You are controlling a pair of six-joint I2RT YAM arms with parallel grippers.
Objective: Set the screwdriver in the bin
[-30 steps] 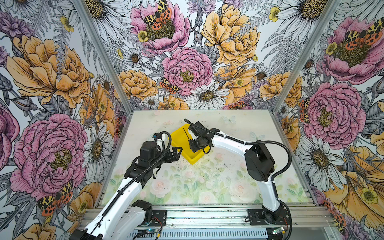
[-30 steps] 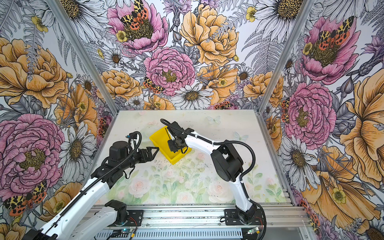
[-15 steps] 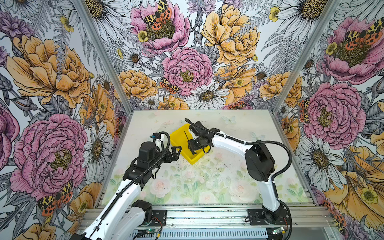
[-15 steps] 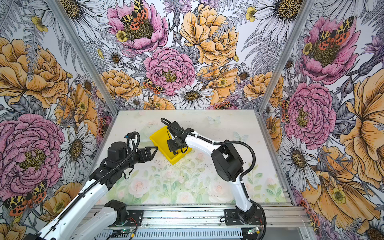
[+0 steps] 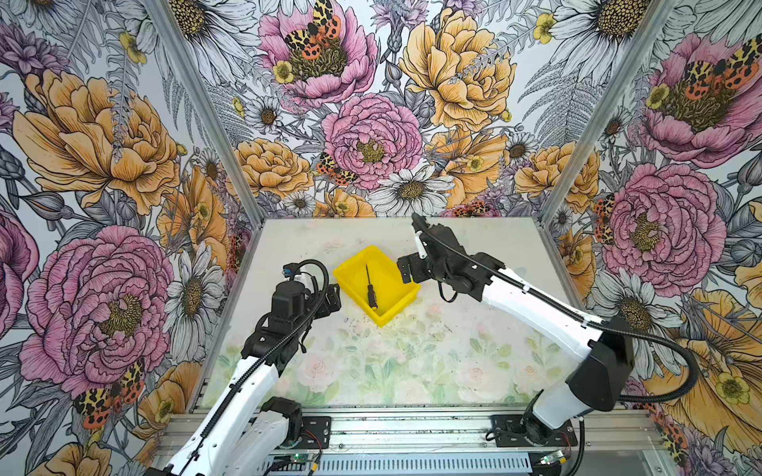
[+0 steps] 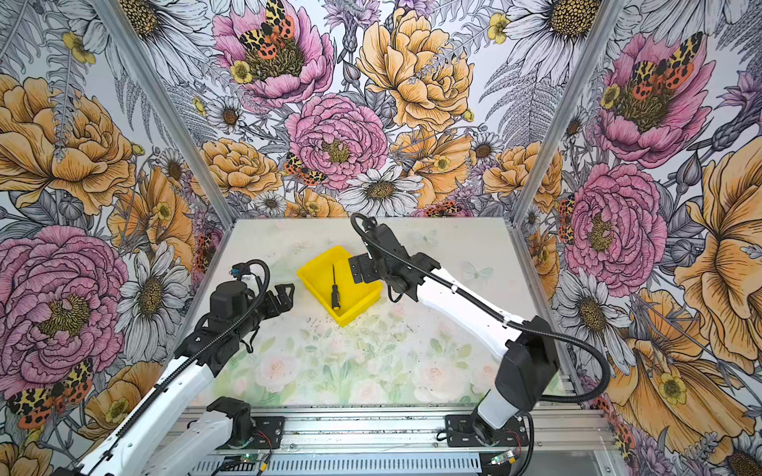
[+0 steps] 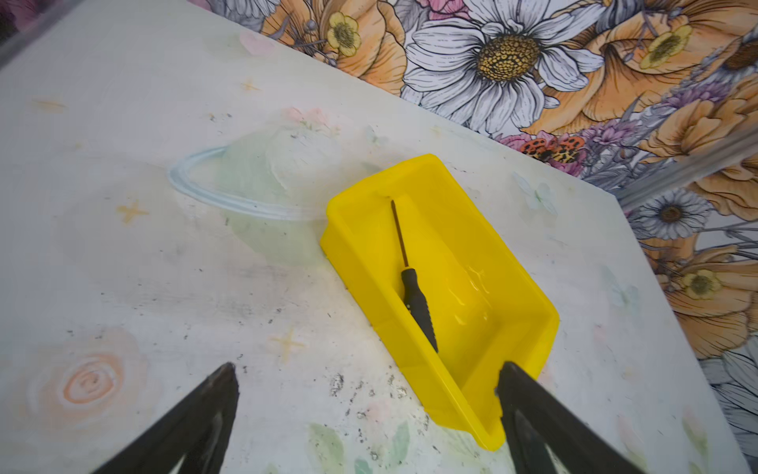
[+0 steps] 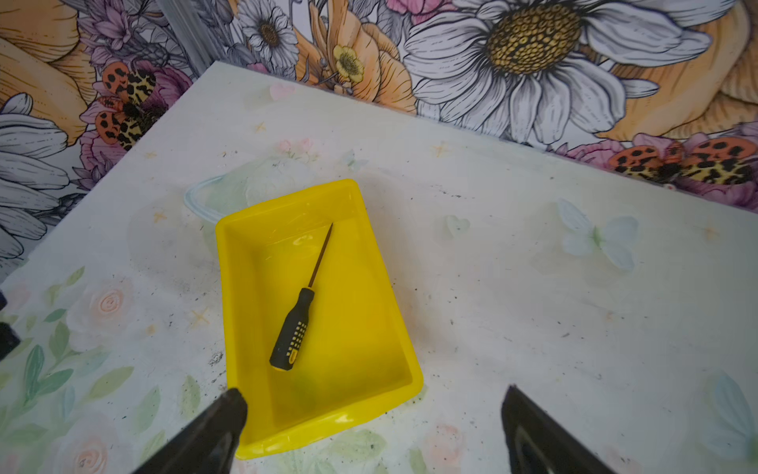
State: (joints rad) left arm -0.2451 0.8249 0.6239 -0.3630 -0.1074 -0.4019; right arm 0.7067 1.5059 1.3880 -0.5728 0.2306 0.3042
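The fingers (image 8: pixel 213 431) of the right gripper (image 8: pixel 373 392) were spread wide apart and held nothing. The left gripper (image 7: pixel 367 367) was likewise open and empty, just beside the bin's near corner; whether it touched the bin could not be told.

The screwdriver (image 8: pixel 301 312) lay flat on the floor of the yellow bin (image 8: pixel 223 287), slanting across it with the tip toward one end wall. The bin sat on the pale flowered table (image 8: pixel 533 307).

Judged from this, the placing looked done, and what remained was to take the right arm clear. The safest way would be to lift it straight up before pulling it back, with the fingers left apart. That way neither fingertip would catch the low rim and drag or tip the bin.

The right wrist view showed the whole tool, including the yellow dots on the black handle and its yellow end. In the left wrist view, the bin's near wall hid the end of the handle. In both top views the screwdriver's thicker dark handle could be told from its thin shaft. Those views alone showed both arms: the right gripper (image 5: pixel 406 270) at the bin's right edge and the left gripper (image 5: pixel 332 294) close by its left wall.
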